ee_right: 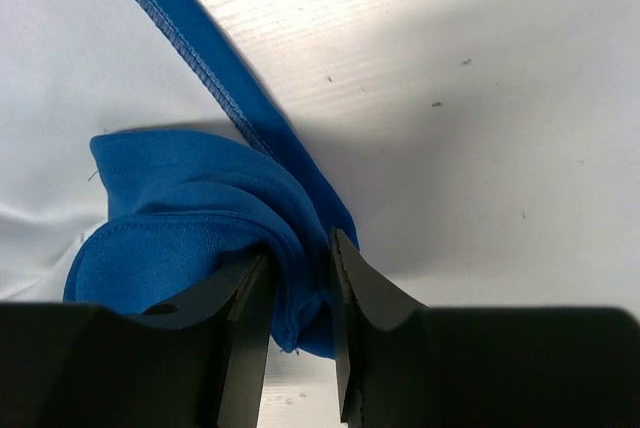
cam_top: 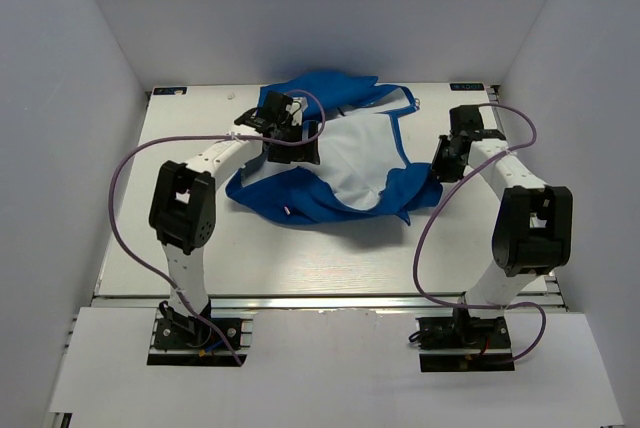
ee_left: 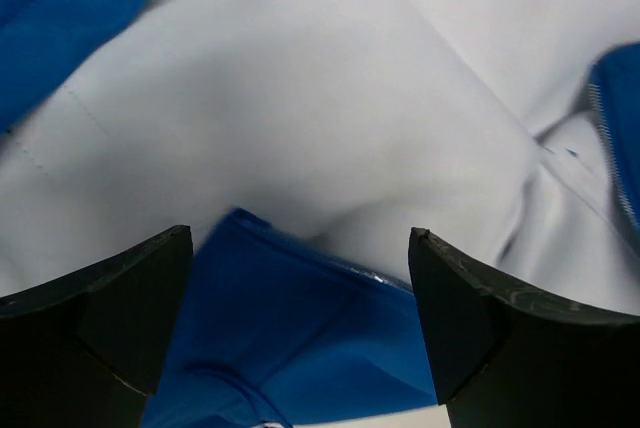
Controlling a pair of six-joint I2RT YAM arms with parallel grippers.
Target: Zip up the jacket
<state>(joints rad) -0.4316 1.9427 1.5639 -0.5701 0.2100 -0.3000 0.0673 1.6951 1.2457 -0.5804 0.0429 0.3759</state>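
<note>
A: jacket [cam_top: 330, 203] where?
B: far half of the table [cam_top: 300, 263], between the two arms, crumpled and lying open, white lining [cam_top: 362, 153] up, blue rim round it
A: left gripper [ee_left: 300, 236]?
B: jaws wide apart, nothing between them, low over the lining and a blue fold near its fingers
A: right gripper [ee_right: 298, 248]?
B: at the jacket's right corner; narrow gap, a bunched blue fold sits in it and touches both fingers [ee_right: 345, 278]; pinched or loose, cannot tell
A: anything in the way?
B: in the top view the left wrist covers part of the jacket's left side; a purple cable [cam_top: 115, 193] loops out beside each arm, the left one over the cloth; plain pale walls [cam_top: 80, 68] box in the table on three sides
A: textures?
B: blue cloth soft and matte, rolled into thick rounded folds; lining smooth with shallow creases and a faint seam; stitched hem [ee_right: 190, 43] runs as a straight strip over the table; silvery zipper teeth [ee_left: 612, 143] along one blue edge; table white, faintly grained, a few dark specks; fingers black, hard, wedge-shaped
</note>
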